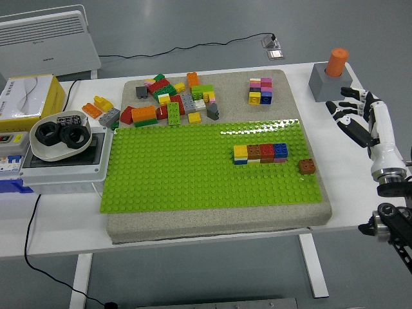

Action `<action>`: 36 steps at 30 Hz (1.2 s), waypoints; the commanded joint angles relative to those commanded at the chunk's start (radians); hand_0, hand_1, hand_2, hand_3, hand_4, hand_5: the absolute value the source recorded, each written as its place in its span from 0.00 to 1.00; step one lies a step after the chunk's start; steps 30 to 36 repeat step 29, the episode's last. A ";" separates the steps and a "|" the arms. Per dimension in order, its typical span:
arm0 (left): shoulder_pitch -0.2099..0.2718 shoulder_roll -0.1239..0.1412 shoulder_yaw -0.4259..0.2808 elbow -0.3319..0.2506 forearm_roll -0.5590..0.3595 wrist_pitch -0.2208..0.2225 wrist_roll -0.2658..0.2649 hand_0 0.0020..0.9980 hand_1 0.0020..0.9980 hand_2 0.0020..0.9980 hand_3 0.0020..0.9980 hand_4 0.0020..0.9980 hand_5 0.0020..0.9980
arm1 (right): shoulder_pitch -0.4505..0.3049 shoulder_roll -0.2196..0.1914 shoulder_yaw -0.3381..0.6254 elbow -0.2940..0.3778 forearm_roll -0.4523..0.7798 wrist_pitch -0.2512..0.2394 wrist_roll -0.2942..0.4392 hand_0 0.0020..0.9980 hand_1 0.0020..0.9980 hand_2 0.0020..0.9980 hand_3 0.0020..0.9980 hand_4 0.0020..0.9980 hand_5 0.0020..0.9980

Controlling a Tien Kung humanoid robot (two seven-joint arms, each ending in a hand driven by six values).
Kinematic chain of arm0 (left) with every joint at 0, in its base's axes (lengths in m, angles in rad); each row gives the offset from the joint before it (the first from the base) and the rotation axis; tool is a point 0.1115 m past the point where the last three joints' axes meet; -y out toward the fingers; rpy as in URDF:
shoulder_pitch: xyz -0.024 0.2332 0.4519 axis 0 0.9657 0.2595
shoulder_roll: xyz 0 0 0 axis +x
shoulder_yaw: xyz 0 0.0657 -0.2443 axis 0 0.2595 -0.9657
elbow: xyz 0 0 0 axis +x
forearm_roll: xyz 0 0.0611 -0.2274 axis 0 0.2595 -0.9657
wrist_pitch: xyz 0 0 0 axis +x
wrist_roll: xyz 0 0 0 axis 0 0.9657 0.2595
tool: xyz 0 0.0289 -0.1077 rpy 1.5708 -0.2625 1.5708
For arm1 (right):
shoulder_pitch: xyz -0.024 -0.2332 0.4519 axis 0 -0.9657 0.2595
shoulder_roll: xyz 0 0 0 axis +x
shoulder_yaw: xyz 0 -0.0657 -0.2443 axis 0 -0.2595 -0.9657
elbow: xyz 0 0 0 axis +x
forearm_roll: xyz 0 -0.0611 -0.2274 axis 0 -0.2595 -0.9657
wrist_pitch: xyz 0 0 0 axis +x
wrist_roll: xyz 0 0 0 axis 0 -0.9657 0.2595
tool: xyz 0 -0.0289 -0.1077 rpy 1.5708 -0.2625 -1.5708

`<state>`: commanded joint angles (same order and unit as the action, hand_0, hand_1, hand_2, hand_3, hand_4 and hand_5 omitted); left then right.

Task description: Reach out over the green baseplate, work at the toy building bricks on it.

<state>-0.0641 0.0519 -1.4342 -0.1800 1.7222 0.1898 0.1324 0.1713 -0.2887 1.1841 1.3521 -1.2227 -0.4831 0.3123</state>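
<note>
The green baseplate lies on a grey foam pad. On its right part stands a row of bricks: yellow, brown, red, blue, left to right. A single brown brick sits alone near the plate's right edge, just below the row's right end. My right hand is off the plate, over the white table at the right, fingers spread and holding nothing. The left arm does not show.
A heap of loose bricks and a small pink-yellow-blue stack lie on the pad behind the plate. A grey block with an orange cylinder stands back right. A grey box with a bowl of black parts sits left.
</note>
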 joint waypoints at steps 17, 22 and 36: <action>-0.013 0.002 0.007 0.000 0.010 -0.009 0.008 0.69 0.54 0.48 0.53 0.44 0.27 | 0.004 0.013 0.036 0.007 0.016 0.001 0.005 0.56 0.48 0.58 0.68 0.89 0.52; -0.017 0.005 0.020 0.000 0.015 -0.025 0.021 0.70 0.55 0.49 0.53 0.45 0.27 | 0.006 0.010 0.042 0.005 0.019 -0.002 0.002 0.56 0.46 0.58 0.67 0.86 0.50; -0.020 0.010 0.043 0.000 0.023 -0.054 0.040 0.70 0.55 0.50 0.54 0.46 0.26 | 0.004 -0.003 0.047 0.002 0.032 -0.003 -0.001 0.56 0.46 0.59 0.67 0.86 0.51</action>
